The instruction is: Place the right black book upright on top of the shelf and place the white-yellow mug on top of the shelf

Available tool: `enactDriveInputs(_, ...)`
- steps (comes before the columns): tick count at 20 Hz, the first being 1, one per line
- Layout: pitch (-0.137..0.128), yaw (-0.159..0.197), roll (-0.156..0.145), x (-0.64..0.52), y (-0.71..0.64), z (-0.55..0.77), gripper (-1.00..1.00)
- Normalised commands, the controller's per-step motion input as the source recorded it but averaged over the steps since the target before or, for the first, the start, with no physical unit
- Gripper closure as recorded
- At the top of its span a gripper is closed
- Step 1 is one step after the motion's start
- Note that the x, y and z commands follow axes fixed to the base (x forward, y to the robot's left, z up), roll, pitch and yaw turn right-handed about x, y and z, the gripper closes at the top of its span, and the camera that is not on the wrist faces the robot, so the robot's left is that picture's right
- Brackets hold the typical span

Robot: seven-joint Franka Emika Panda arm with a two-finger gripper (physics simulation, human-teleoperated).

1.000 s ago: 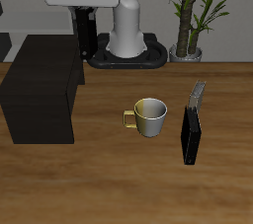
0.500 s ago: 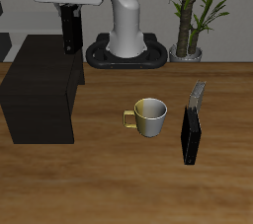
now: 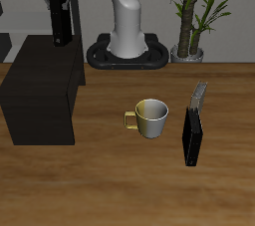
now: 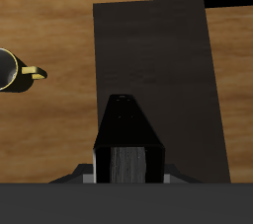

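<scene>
Overhead, hand [image 3: 60, 39] suspends right black book [image 3: 60, 23] above shelf [image 3: 40, 86].

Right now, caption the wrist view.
Black book held in the fingers above the shelf, mug on the table beside.

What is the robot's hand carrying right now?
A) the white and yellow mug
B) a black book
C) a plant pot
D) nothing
B: the hand grips a black book above the black shelf, while the mug sits on the table.
</scene>
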Motion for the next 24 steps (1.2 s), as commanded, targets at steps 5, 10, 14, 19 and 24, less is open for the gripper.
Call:
enactDriveInputs(5,-0.023,-0.016,-0.063,-0.20,-0.39,0.06,1.00)
enactDriveInputs(10,0.038,-0.025,-0.033,0.02,-0.24,-0.14,1.00)
enactDriveInputs(14,0.048,-0.030,0.009,-0.01,-0.01,-0.23,1.00)
enactDriveInputs(19,0.054,-0.007,0.005,0.04,-0.03,-0.24,1.00)
enactDriveInputs(24,0.056,-0.038,-0.056,0.11,-0.19,-0.23,-1.00)
